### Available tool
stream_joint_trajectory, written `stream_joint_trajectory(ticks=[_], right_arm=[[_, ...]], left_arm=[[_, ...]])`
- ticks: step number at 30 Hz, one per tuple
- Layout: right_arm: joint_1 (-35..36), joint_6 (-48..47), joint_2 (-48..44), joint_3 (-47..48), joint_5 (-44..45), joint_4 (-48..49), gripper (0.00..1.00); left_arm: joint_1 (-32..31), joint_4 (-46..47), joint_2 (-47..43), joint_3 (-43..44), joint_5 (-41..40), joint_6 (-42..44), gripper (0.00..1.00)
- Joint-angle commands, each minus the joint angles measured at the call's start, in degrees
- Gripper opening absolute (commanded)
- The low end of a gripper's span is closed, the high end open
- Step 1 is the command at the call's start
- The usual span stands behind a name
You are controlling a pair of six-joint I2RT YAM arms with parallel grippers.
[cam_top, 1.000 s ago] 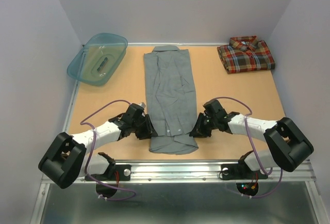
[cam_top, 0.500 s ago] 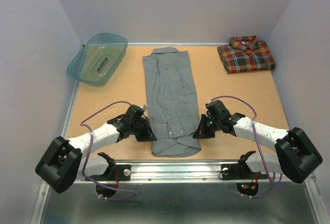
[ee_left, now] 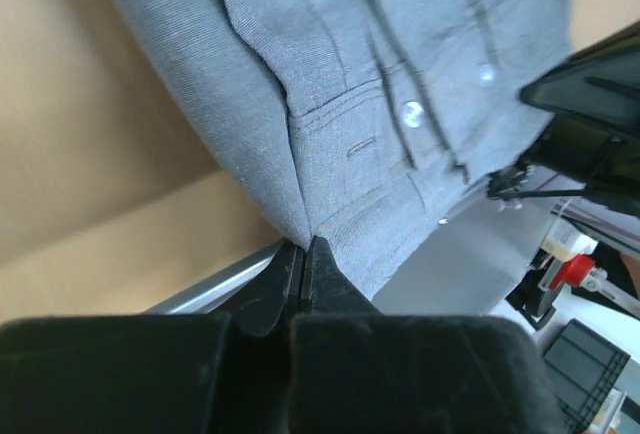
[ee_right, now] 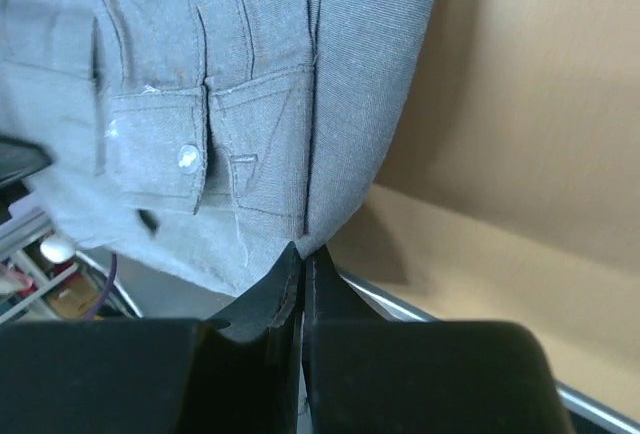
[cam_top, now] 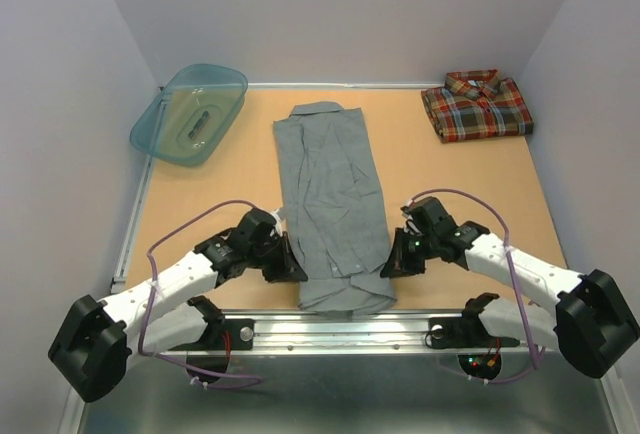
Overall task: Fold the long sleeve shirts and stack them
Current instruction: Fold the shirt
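The grey shirt lies lengthwise down the middle of the table, sleeves folded in, its hem close to the near edge. My left gripper is shut on the shirt's left edge near the hem; the left wrist view shows the grey shirt pinched at my left gripper. My right gripper is shut on the right edge near the hem; in the right wrist view the grey shirt is pinched at my right gripper. The plaid shirt lies folded at the far right corner.
A teal plastic basin leans at the far left corner. The metal rail runs along the table's near edge by the shirt's hem. White walls close in on the left, right and back.
Both grippers have pulled the grey shirt toward the near edge. Its hem is now close to the rail and its collar sits farther from the back wall.
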Motion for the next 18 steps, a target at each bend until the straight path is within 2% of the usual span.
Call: stream_joint_trajectory(ticks=[1, 6, 10, 18], right_arm=[[0.11, -0.50, -0.01, 9.20, 3.89, -3.98, 0.01], [0.02, -0.94, 5.52, 18.96, 7.49, -4.59, 0.01], [-0.60, -2.44, 12.28, 28.61, 9.34, -4.94, 0.01], [-4.29, -5.07, 23.36, 39.88, 7.68, -4.94, 0.01]], left_arm=[[0.85, -4.15, -1.87, 8.94, -4.54, -0.67, 0.00], [4.62, -3.63, 1.28, 14.39, -8.58, -0.67, 0.00], [9.01, -0.57, 3.22, 16.95, -8.06, -0.32, 0.00], [20.97, 5.59, 7.35, 18.53, -5.34, 0.56, 0.00]])
